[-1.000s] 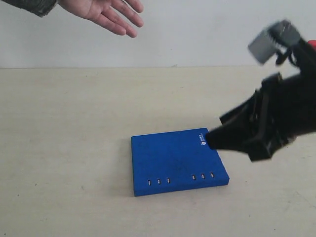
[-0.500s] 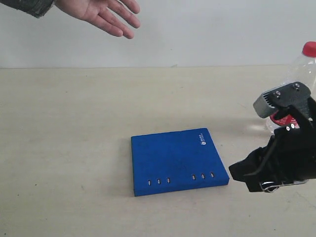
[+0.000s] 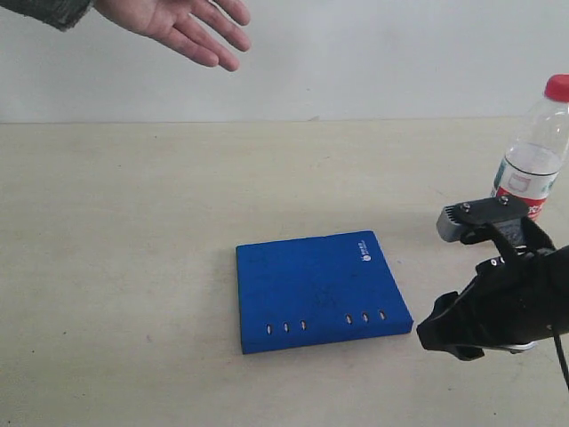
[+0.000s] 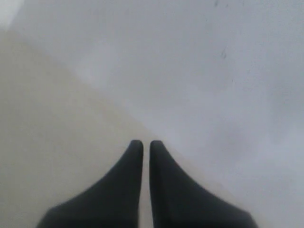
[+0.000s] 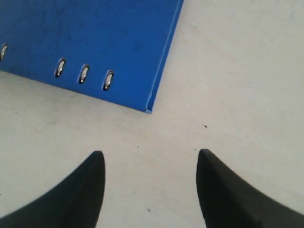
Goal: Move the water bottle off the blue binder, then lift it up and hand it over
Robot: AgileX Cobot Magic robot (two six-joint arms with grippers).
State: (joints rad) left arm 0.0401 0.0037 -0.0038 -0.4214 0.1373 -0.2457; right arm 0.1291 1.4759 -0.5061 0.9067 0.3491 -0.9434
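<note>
The water bottle (image 3: 535, 151) stands upright on the table at the far right, off the blue binder (image 3: 318, 289), which lies flat near the middle. My right gripper (image 3: 433, 335) hovers low in front of the bottle, just right of the binder's near corner, open and holding nothing. In the right wrist view the right gripper (image 5: 148, 154) shows bare table between its tips, with the blue binder (image 5: 95, 42) and its holes beyond. My left gripper (image 4: 143, 143) appears only in its wrist view, jaws nearly together with nothing between them, over a pale surface.
A person's open hand (image 3: 182, 25) reaches in, palm up, at the upper left above the table's far edge. The beige table (image 3: 124, 249) meets a pale wall behind.
My right arm has dropped down and back toward the near right, away from the bottle, which now shows more clearly, its base still hidden behind the gripper. The hand barely moved.
</note>
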